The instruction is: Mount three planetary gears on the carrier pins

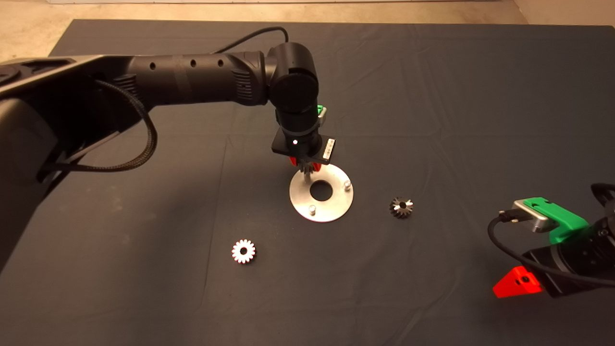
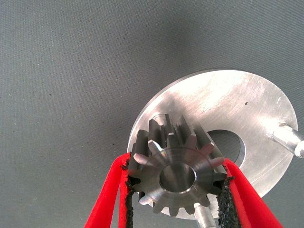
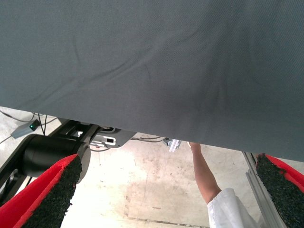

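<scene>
A: Nearest the camera in the head view?

B: A bright planetary gear [image 1: 243, 251] lies flat on the tabletop [image 1: 432, 86] mat, at about seven o'clock from the round disc [image 1: 336, 204]. The right end effector [image 1: 521, 283] waits at the lower right edge, fingers wide apart with nothing between them.

A: And farther in?

B: A darker gear [image 1: 401, 207] lies at three o'clock from the disc, apart from it. The disc holds no gear yet; two carrier pins [image 1: 312, 209] stand bare.

A: The left arm?

B: The left end effector [image 1: 306, 166] hangs over the disc's eleven o'clock rim, clamped on a third gear [image 2: 176, 175] (barely visible from above). Its wrist view shows the pads [image 2: 227, 204] gripping the gear's teeth, a pin just beside it. The right wrist view alone shows a person's arm [image 3: 205, 173] beyond the mat.
</scene>
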